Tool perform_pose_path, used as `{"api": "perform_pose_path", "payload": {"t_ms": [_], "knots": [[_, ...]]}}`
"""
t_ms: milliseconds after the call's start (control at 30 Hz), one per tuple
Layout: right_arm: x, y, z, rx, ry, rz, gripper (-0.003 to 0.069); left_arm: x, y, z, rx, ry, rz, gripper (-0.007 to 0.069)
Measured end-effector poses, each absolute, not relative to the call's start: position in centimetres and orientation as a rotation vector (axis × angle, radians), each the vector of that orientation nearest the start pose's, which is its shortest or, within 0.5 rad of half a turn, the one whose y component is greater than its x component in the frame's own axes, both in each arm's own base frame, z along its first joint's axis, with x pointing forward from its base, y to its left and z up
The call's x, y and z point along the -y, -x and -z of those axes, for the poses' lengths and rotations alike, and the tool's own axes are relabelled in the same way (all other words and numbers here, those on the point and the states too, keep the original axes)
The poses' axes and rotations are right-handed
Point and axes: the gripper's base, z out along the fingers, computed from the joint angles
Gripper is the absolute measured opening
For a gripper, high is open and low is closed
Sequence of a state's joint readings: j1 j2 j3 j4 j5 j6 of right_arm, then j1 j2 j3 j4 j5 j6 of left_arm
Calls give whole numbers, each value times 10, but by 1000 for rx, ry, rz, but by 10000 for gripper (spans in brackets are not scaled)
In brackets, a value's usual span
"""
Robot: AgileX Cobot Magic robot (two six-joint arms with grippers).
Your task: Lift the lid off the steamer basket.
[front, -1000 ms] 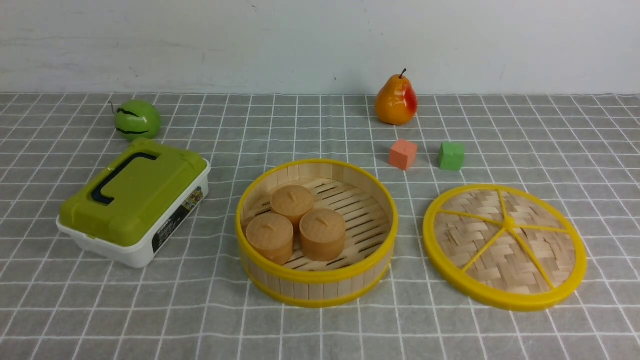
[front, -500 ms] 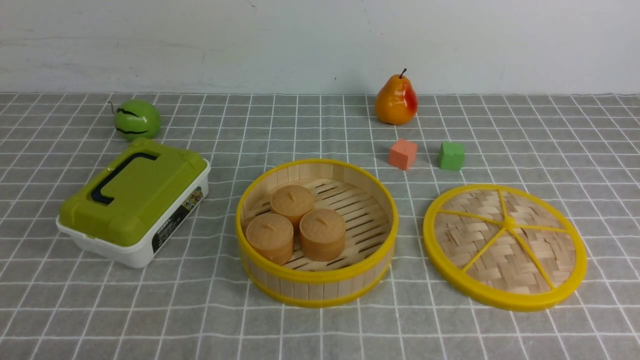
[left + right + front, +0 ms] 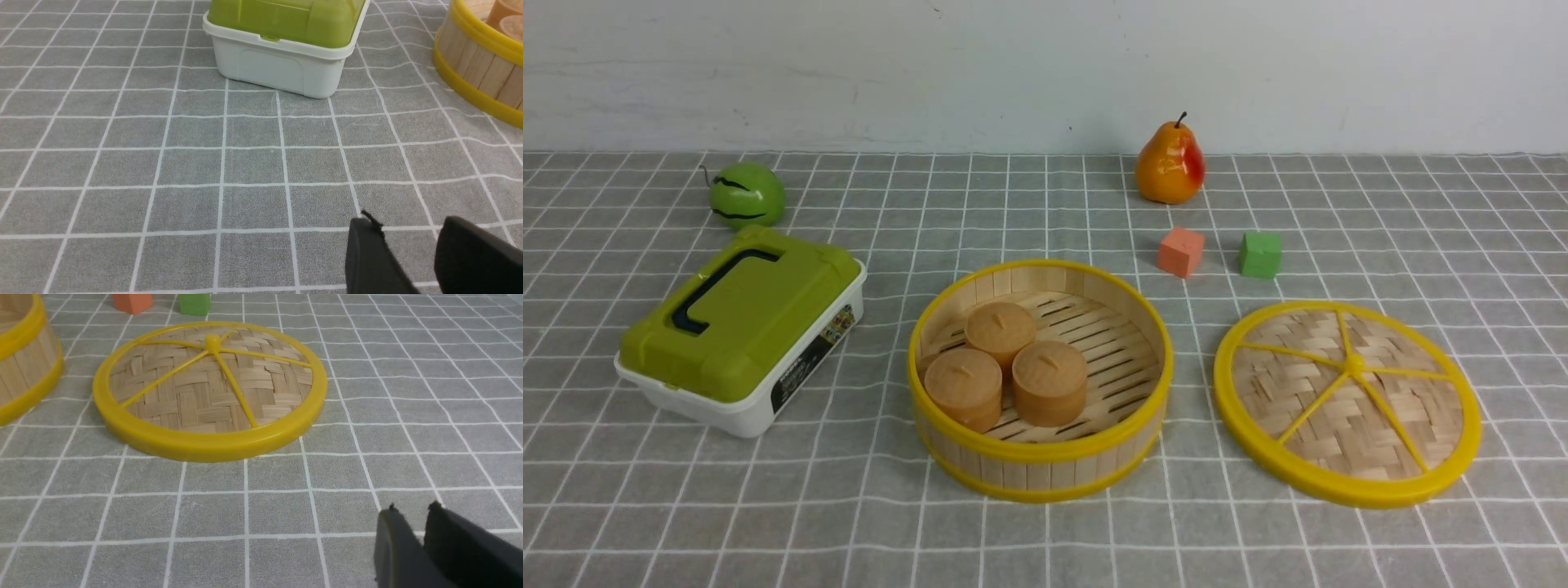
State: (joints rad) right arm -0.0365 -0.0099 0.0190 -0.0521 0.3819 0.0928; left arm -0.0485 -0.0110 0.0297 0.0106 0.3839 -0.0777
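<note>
Lid removal looks done: it lies flat on the surface, just beside the steamer basket and apart from it, the basket open with three buns showing. Left pincer stands slightly open, holding nothing; right pincer is nearly closed and empty. Nothing seems left.

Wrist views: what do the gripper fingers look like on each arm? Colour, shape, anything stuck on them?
Only fingertips show. The left gripper has two matte black, flat, blade-like fingers with rounded tops; a short frayed thread sticks up from one tip. The right gripper has the same dark fingers, one edge looking olive-tinted, with small nubs at the tips. No cables, markings or arm links are visible.
</note>
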Motion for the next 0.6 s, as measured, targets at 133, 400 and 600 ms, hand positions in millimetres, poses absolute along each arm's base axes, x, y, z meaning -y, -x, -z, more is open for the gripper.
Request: {"api": "perform_pose_path", "payload": {"t_ms": [133, 400, 600], "knots": [[4, -52, -173, -1872, -89, 13, 101, 2, -52, -169, -1887, 21, 76, 239], [4, -52, -173, -1872, -89, 13, 114, 2, -52, -169, -1887, 21, 76, 239], [4, -52, -173, -1872, -89, 13, 119, 2, -52, -169, -1887, 21, 76, 239]]}}
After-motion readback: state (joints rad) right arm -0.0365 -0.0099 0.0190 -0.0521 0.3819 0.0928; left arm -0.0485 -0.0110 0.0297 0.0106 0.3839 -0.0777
